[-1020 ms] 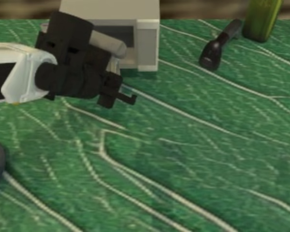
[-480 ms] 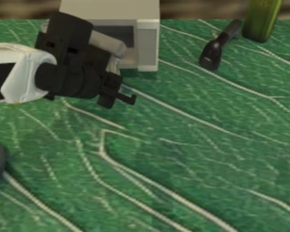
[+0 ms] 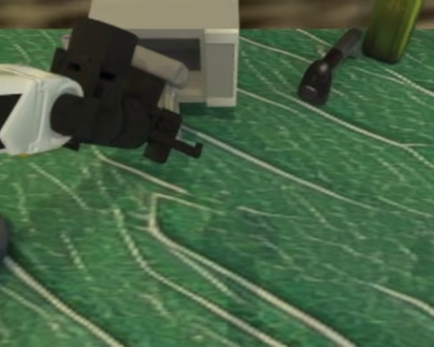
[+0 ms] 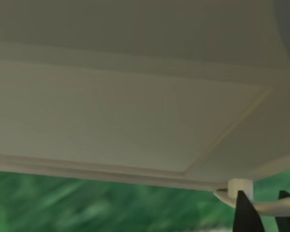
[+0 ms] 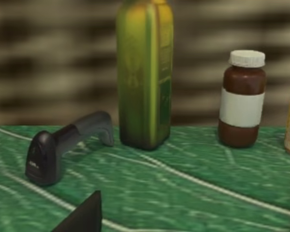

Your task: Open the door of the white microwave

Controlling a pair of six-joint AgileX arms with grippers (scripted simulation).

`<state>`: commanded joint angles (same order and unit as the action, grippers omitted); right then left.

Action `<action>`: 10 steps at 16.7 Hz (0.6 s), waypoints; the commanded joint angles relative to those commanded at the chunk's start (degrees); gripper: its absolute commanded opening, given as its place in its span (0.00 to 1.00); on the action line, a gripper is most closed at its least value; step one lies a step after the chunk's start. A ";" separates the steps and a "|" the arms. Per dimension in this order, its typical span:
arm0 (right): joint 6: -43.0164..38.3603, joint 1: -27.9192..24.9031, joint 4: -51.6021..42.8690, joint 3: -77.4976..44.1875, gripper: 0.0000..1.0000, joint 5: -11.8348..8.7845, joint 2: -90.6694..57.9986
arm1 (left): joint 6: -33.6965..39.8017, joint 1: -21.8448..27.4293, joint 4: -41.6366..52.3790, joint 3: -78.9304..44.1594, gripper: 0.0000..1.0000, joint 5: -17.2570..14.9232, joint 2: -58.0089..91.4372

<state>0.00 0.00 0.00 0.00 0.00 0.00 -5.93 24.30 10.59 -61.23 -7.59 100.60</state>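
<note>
The green patterned bench (image 3: 289, 238) filled most of the top view. At its far edge, left of centre, sat the white microwave (image 3: 202, 43), a wide box whose long axis ran left to right, with its front turned toward the near side of the bench. Its door (image 3: 163, 69) stood swung out from the front, showing the dark inside, with the door's pale top edge slanting across it; how far it stood open I could not tell from above. In my left wrist view the door's off-white front face filled nearly the whole frame, with its edge running across just above the bench.

My left arm reached in from the left side, and my left tool (image 3: 179, 144) sat just in front of the microwave, at the door's handle. In the wrist view its two dark fingertips (image 4: 244, 215) stood close together on either side of the door's pale handle; whether they truly pinched it I could not tell.

Well to the right lay a dark handheld barcode scanner (image 5: 63, 145), beside an upright green bottle (image 5: 145, 72), then a brown jar (image 5: 241, 99) with a white lid.

My right tool (image 5: 193, 227) showed only one dark finger at the frame edge, so its state I could not tell.
</note>
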 joint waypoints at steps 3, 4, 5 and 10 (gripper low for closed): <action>0.00 0.00 0.00 0.00 1.00 0.00 0.00 | -2.01 -1.00 -0.03 0.50 0.00 -1.34 -0.83; 0.00 0.00 0.00 0.00 1.00 0.00 0.00 | -2.76 -1.38 0.09 0.79 0.00 -1.82 -0.99; 0.00 0.00 0.00 0.00 1.00 0.00 0.00 | -3.25 -1.64 0.20 1.03 0.00 -2.15 -1.08; 0.00 0.00 0.00 0.00 1.00 0.00 0.00 | -3.32 -1.67 0.21 1.05 0.00 -2.19 -1.09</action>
<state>0.00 0.00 0.00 0.00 0.00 0.00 -9.24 22.63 10.80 -60.18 -9.78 99.51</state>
